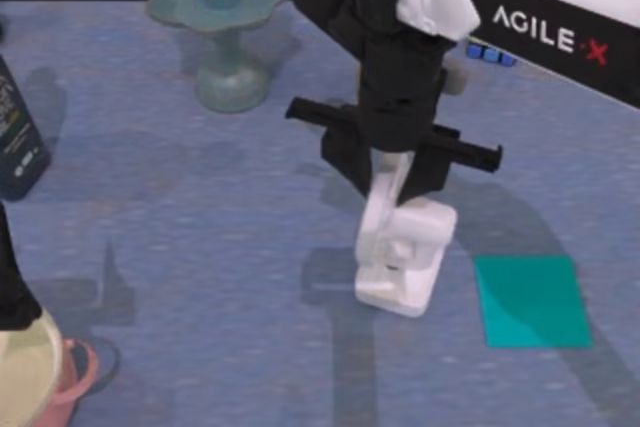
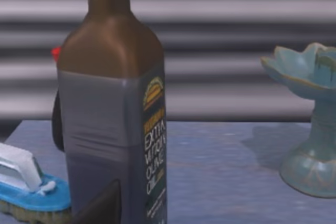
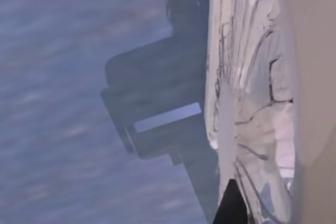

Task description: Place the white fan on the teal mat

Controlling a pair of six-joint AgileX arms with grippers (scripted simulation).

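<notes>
The white fan (image 1: 405,247) hangs in my right gripper (image 1: 398,175), which is shut on its upper part from above, near the table's middle. The fan's rectangular base (image 1: 398,287) is the lowest part, and its shadow falls on the cloth to the left. In the right wrist view the fan's grille (image 3: 247,103) fills the side beside one dark fingertip (image 3: 231,208). The teal mat (image 1: 531,300) lies flat and bare, a short way right of the fan. My left arm (image 1: 12,282) stays parked at the left edge, with only one dark fingertip (image 2: 102,205) showing.
A pale blue-green pedestal dish (image 1: 222,7) (image 2: 312,124) stands at the back. A dark olive oil bottle (image 1: 15,137) (image 2: 113,119) stands at the left edge, close in front of the left wrist. A blue brush (image 2: 31,192) lies beside it. A pink vessel (image 1: 75,377) sits at the front left corner.
</notes>
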